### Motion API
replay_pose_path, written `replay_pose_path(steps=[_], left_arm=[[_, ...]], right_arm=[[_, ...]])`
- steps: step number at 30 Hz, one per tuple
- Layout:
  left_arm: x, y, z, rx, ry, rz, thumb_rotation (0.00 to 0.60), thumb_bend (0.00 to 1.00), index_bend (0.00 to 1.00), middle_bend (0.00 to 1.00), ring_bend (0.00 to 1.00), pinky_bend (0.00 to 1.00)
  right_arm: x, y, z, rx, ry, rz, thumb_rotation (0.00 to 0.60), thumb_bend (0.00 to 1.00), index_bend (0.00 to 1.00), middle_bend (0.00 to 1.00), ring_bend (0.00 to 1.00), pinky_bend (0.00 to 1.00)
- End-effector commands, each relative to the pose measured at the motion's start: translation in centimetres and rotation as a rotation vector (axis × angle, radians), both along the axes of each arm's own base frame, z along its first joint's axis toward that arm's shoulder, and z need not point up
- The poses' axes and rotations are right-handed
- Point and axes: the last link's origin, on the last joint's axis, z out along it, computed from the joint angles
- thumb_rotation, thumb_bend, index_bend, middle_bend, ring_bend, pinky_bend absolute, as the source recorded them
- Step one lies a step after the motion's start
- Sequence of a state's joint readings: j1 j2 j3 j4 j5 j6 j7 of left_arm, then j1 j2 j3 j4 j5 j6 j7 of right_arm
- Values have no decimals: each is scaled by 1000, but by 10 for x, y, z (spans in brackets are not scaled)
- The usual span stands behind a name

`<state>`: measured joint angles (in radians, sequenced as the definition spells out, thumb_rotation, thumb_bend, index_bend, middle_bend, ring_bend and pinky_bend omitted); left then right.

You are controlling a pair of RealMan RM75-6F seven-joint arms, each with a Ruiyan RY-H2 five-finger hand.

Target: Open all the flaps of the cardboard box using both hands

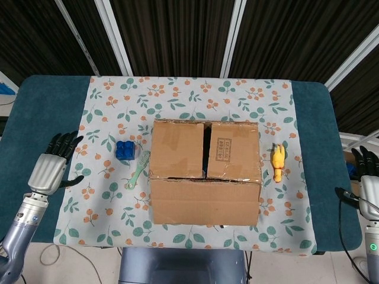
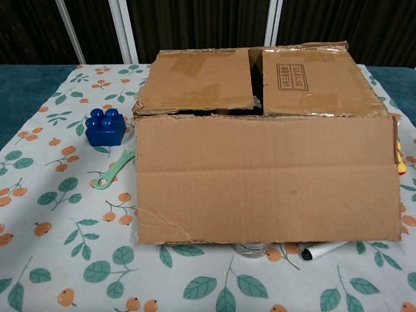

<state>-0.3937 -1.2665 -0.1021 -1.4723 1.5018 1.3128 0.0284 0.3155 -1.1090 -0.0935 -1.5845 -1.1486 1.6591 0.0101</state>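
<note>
You are working in what looks like a lab or test room. A worktop (image 1: 35, 100) is wearing a teal cover and a fruit-print cloth (image 1: 189, 94), and dark slatted panels (image 1: 177, 35) with white rails are standing behind it.

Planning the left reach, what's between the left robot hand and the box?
In the head view, a blue block and a green brush lie between the left robot hand and the box.

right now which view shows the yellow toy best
The head view. There the whole yellow toy lies on the cloth just right of the box, apart from it. In the chest view the box's front flap hides nearly all of it; only a yellow sliver peeks out at the right edge.
</note>
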Motion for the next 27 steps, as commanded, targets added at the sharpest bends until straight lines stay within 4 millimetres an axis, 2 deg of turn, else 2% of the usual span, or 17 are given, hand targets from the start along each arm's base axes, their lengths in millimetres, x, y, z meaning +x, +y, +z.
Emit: replay_pose_path(steps=[1,4,10,13,15,20,25,27], left_arm=[[18,8,3,-39,43,-35,600,170,0,0,0,7],[46,23,11,-105,72,-73,600,299,0,0,0,17],[118,64,30,-209,258,-243,600,383,0,0,0,44],[162,82,32,-237,330,-348,600,449,0,0,0,60],[188,92,29,-289,369,-388,600,477,0,0,0,77],[236,109,14,-359,489,-471,600,525,0,0,0,103],[268,112,-9,-403,586,-550,600,531,0,0,0,103],[279,112,-19,-416,622,-580,600,564,0,0,0,107]], right_arm=[[-10,3,-5,-36,-26,33,600,264,0,0,0,207],[-15,2,-7,-36,-45,30,600,266,0,0,0,207],[-19,2,-9,-40,-50,19,600,294,0,0,0,207],[-20,1,-10,-42,-55,17,600,301,0,0,0,207],[-20,1,-11,-43,-61,14,600,310,0,0,0,207],[-21,0,-10,-49,-40,22,600,357,0,0,0,207],[-23,-1,-11,-56,-13,37,600,357,0,0,0,207],[-23,-1,-11,-54,-24,33,600,357,0,0,0,207]])
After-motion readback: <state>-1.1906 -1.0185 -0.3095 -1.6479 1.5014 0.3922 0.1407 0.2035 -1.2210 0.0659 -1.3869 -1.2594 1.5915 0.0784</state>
